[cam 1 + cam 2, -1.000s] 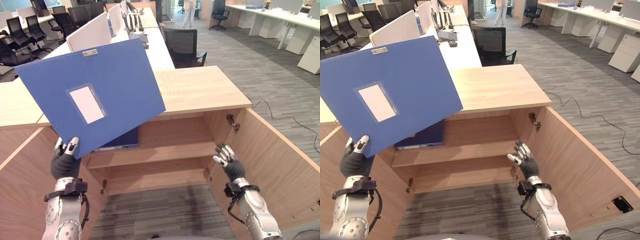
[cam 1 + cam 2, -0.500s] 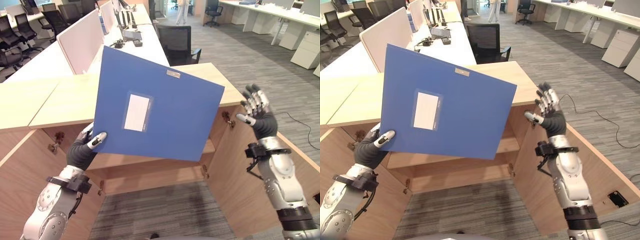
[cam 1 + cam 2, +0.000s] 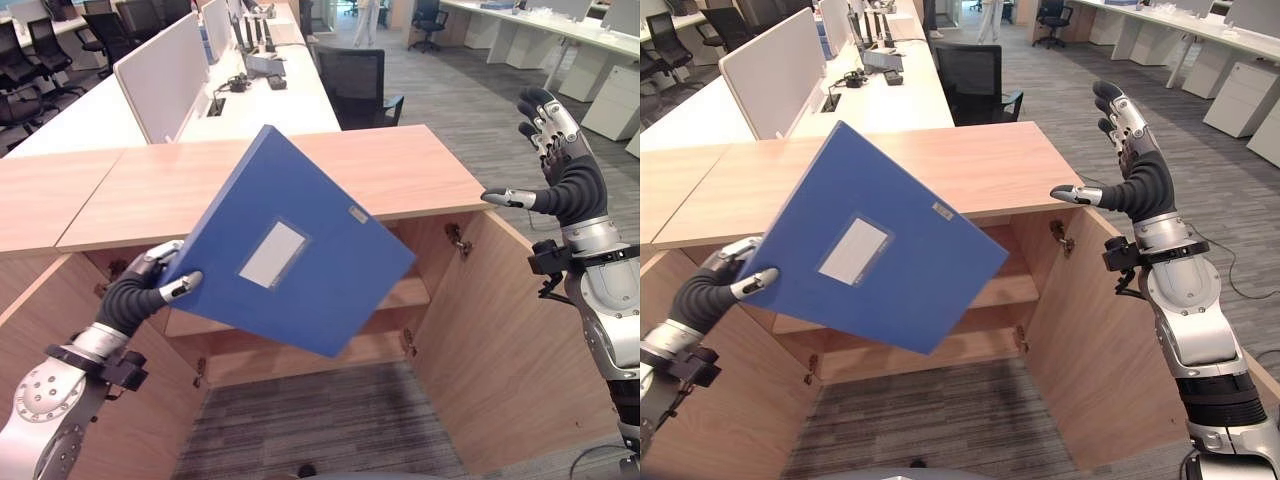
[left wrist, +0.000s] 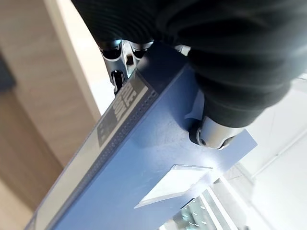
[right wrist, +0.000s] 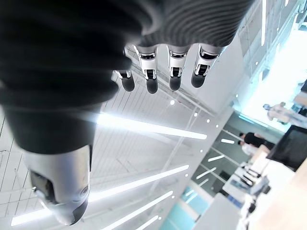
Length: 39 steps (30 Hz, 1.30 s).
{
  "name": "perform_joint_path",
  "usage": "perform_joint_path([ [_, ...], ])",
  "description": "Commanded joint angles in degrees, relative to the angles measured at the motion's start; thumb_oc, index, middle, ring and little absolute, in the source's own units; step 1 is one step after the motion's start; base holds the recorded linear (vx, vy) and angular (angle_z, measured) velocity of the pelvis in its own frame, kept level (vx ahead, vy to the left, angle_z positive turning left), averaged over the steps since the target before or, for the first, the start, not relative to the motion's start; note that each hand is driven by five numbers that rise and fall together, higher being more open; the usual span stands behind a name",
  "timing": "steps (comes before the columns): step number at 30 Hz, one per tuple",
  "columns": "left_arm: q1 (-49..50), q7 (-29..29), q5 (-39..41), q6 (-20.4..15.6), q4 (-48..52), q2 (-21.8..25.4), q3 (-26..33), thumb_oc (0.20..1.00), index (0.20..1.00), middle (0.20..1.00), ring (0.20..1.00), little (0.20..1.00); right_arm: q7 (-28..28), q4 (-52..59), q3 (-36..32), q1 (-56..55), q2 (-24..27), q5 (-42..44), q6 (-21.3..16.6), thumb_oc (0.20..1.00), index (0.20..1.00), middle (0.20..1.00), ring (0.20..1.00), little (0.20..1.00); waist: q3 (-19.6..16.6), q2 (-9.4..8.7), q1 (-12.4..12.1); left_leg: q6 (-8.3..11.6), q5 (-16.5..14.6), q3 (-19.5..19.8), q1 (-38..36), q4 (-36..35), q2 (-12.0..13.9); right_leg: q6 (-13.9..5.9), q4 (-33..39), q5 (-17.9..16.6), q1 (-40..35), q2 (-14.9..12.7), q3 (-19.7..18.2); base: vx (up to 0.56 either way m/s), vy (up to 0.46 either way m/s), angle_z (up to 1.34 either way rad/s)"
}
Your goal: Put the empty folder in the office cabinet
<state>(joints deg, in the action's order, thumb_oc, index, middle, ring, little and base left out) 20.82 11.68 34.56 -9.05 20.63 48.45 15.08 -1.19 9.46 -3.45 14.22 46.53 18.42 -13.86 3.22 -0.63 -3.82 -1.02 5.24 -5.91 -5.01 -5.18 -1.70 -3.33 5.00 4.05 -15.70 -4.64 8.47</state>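
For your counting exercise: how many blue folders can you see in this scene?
1: the blue folder, pinched at one corner by the left hand, held tilted before the open cabinet. It may hide others on the shelves behind.

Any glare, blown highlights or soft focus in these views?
Right wrist view: ceiling light strips behind the open right hand are blown out. Left wrist view: a bright patch glares on the blue folder by the left hand; the background is soft. Eye views: evenly lit.

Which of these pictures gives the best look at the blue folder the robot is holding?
The left eye view: the whole blue folder shows there, tilted before the open cabinet and pinched at one corner by the left hand. The right eye view shows nearly the same. The left wrist view shows the spine and part of the front, very close.
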Motion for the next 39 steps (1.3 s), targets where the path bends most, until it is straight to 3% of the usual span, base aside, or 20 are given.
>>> perform_joint_path([
  [1, -2.1, -4.9, -8.7, -7.2, 1.6, 3.6, 5.0, 0.200, 0.200, 0.200, 0.200, 0.200, 0.4, 1.1, -2.6, 3.0, 3.1, -1.8, -2.4, 1.000, 1.000, 1.000, 1.000, 1.000, -2.9, -2.04, -1.3, 0.59, -7.8, 4.1, -3.3, 0.2, 1.9, -2.70, -0.1, -3.5, 4.0, -2.8, 1.1, 0.00, 0.000, 0.00],
  [10, -8.3, -7.2, -12.9, -9.4, 4.2, 3.1, 5.4, 0.200, 0.200, 0.200, 0.200, 0.200, 7.1, 1.1, 6.2, 5.2, 2.2, 0.4, 0.7, 1.000, 1.000, 1.000, 1.000, 1.000, -2.8, -2.46, -1.6, 0.78, -7.7, 4.0, -3.2, 0.2, 2.0, -2.47, -0.1, -3.5, 4.1, -2.8, 1.1, 0.00, 0.000, 0.00],
  [12, -9.9, -7.1, -12.9, -9.8, 5.4, 3.0, 4.5, 0.200, 0.200, 0.200, 0.200, 0.200, 8.8, 0.1, 9.6, 6.3, -0.3, 2.9, 1.2, 1.000, 1.000, 1.000, 1.000, 1.000, -2.7, -2.47, -1.7, 0.82, -7.7, 4.0, -3.2, 0.2, 2.1, -2.39, -0.1, -3.6, 4.1, -2.7, 1.1, 0.00, 0.000, 0.00],
  [13, -11.8, -6.8, -12.7, -10.4, 6.5, 3.3, 2.5, 0.200, 0.200, 0.200, 0.200, 0.200, 9.6, -2.3, 14.6, 8.8, -3.3, 3.6, 2.0, 1.000, 1.000, 1.000, 1.000, 1.000, -2.6, -2.41, -1.9, 0.87, -7.7, 3.9, -3.4, 0.2, 2.1, -2.29, -0.1, -3.5, 3.9, -2.7, 1.2, 0.00, 0.000, 0.00],
  [18, -13.7, -6.1, -11.3, -10.9, 7.8, 4.0, 0.4, 0.200, 0.200, 0.200, 0.200, 0.200, 9.7, -4.8, 18.9, 12.1, -6.2, 4.8, 2.1, 1.000, 1.000, 1.000, 1.000, 1.000, -2.5, -2.28, -2.1, 0.91, -7.7, 3.8, -3.6, 0.2, 2.1, -2.19, -0.1, -3.5, 3.8, -2.8, 1.2, 0.00, 0.000, 0.01],
  [32, -15.9, -3.9, -9.4, -12.2, 12.2, 9.2, -3.5, 0.200, 0.200, 0.200, 0.200, 0.200, 8.3, -7.0, 22.5, 15.4, -8.4, 5.0, 1.4, 1.000, 1.000, 1.000, 1.000, 1.000, -2.5, -2.32, -2.3, 1.02, -7.7, 4.0, -3.9, 0.2, 2.1, -2.25, -0.1, -3.5, 3.5, -2.8, 1.2, 0.00, 0.000, 0.00],
  [35, -18.6, -4.0, -8.2, -12.7, 12.9, 9.0, -5.8, 0.200, 0.200, 0.200, 0.200, 0.200, 9.6, -8.1, 25.8, 17.0, -9.4, 6.1, 1.6, 1.000, 1.000, 1.000, 1.000, 1.000, -2.5, -2.47, -2.4, 1.05, -7.7, 3.9, -3.9, 0.2, 2.1, -2.24, -0.2, -3.5, 3.5, -2.8, 1.2, 0.00, 0.000, 0.00],
  [36, -20.4, -4.2, -7.8, -12.9, 13.3, 8.4, -7.5, 0.200, 0.200, 0.200, 0.200, 0.200, 10.8, -8.5, 27.9, 17.6, -10.7, 7.6, 2.0, 0.278, 0.278, 0.278, 0.278, 0.278, -2.5, -2.54, -2.3, 1.08, -7.6, 3.9, -3.9, 0.2, 2.1, -2.20, -0.2, -3.6, 3.6, -2.8, 1.2, 0.00, 0.000, 0.00],
  [37, -21.9, -4.5, -7.6, -13.2, 13.4, 7.7, -8.7, 0.200, 0.200, 0.200, 0.200, 0.200, 11.5, -9.0, 29.0, 17.7, -11.5, 8.7, 2.1, 0.200, 0.200, 0.200, 0.200, 0.200, -2.5, -2.53, -2.3, 1.09, -7.6, 3.9, -3.9, 0.2, 2.1, -2.18, -0.2, -3.5, 3.6, -2.8, 1.2, 0.00, 0.000, 0.00],
  [39, -24.9, -5.3, -6.8, -13.5, 13.7, 4.7, -11.4, 0.200, 0.200, 0.200, 0.200, 0.200, 13.8, -10.1, 32.2, 16.8, -15.1, 12.2, 2.9, 0.200, 0.200, 0.200, 0.200, 0.200, -2.5, -2.55, -2.4, 1.13, -7.6, 3.8, -3.9, 0.2, 2.1, -2.14, -0.2, -3.5, 3.7, -2.8, 1.1, 0.00, 0.000, 0.00],
])
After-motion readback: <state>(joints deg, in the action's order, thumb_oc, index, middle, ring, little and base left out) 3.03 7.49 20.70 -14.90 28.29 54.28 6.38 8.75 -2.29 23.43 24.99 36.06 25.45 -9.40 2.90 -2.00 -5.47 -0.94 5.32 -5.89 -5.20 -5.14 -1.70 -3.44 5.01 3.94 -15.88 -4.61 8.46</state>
